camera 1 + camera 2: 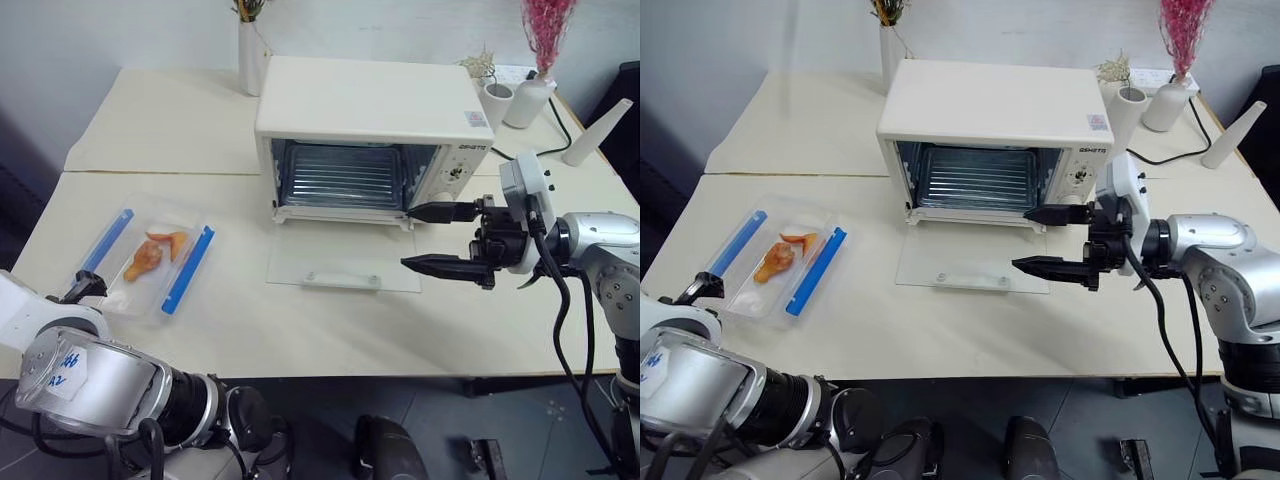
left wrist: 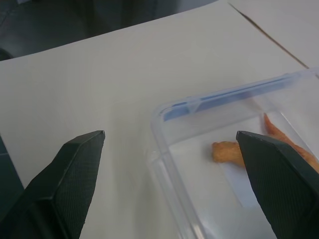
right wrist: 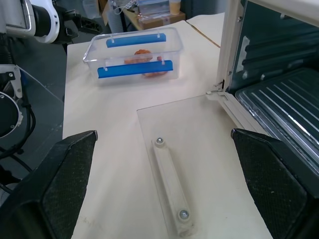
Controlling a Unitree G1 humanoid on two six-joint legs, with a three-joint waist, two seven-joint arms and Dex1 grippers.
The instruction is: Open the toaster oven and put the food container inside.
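My left tool (image 2: 169,184), spread, straddles the light, slippery food container's (image 1: 150,255) corner; grip its near end wall at six o'clock.

cream table (image 1: 330,330) bears toaster oven (image 1: 370,110), food container (image 1: 150,255), 3 vases (image 1: 527,100)

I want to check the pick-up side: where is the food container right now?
The food container sits on the table on the robot's left, left of the toaster oven and its lowered door, with the open left gripper at its near end.
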